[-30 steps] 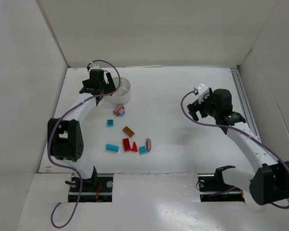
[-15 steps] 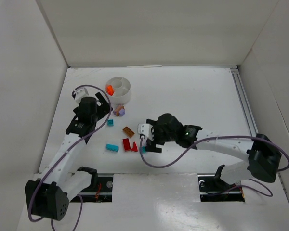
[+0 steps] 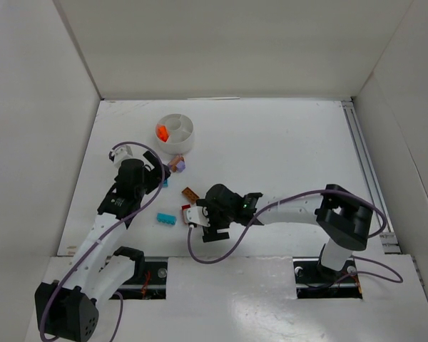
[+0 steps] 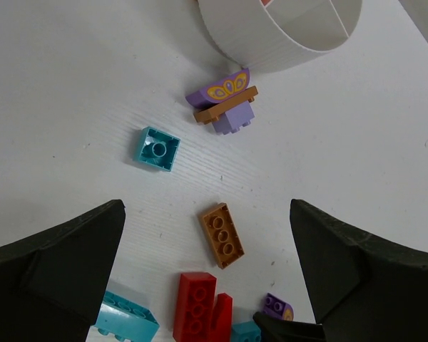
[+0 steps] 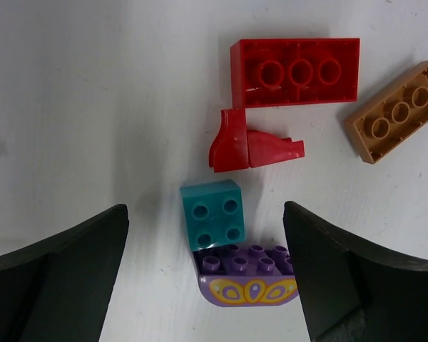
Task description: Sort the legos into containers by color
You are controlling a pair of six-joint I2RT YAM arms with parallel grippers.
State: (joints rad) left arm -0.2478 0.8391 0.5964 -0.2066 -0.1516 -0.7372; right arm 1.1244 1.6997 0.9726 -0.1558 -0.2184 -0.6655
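Left gripper (image 4: 207,210): stood wide, empty, above loose legos (image 4: 221,234).
Right gripper (image 5: 205,208): stood wide, empty, over teal lego (image 5: 212,212) mid-frame.
Dish (image 3: 187,142): sat upper left of centre, orange piece (image 3: 161,132) inside.

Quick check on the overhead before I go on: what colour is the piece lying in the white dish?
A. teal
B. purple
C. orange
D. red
C: the top view shows an orange piece lying in a left-side compartment of the white dish, and no other colour shows inside it.
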